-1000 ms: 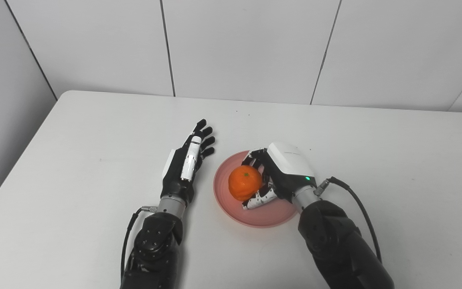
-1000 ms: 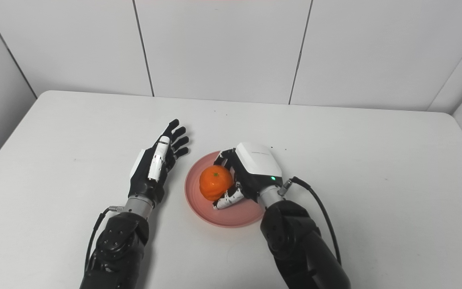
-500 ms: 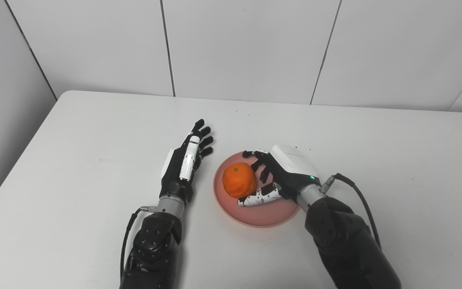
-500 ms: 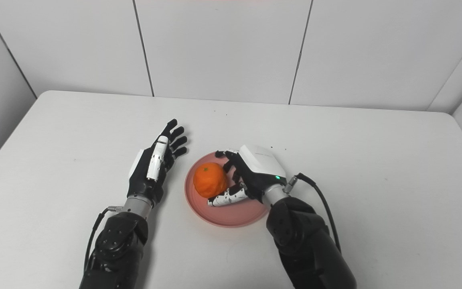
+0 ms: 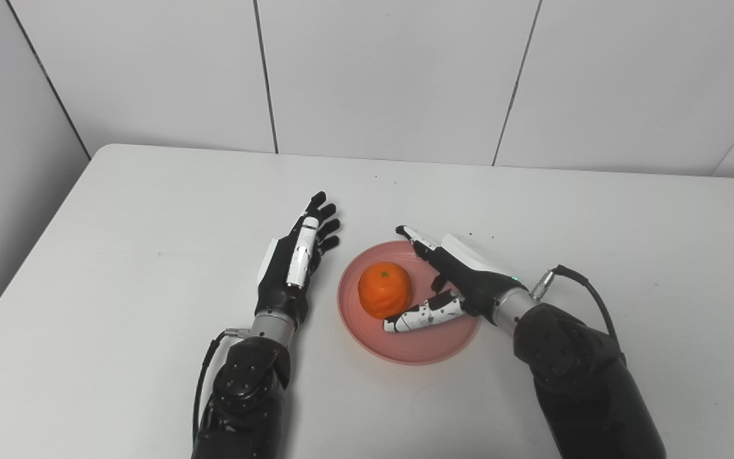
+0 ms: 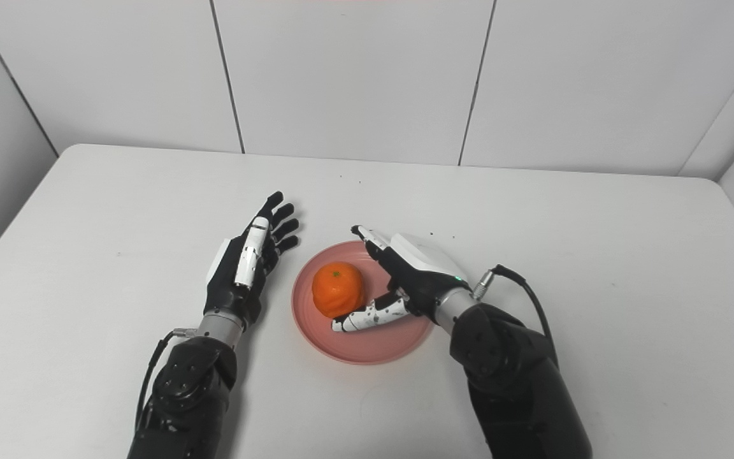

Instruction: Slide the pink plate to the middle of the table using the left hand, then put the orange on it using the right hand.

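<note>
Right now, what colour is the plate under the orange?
Pink; the plate shows best in the left eye view, with the orange resting on it.

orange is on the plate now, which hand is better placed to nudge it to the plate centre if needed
Right. The right hand is open over the pink plate, thumb beside the orange. The left hand lies on its side on the table, off the plate.

1. The plate (image 5: pixel 427 341) lies mid-counter (image 5: pixel 150 210).
2. The orange (image 5: pixel 384 290) sits on the plate's left part.
3. The left robot hand (image 5: pixel 294 264) lies left of the plate; the right robot hand (image 5: pixel 459 284) is over its right side.
</note>
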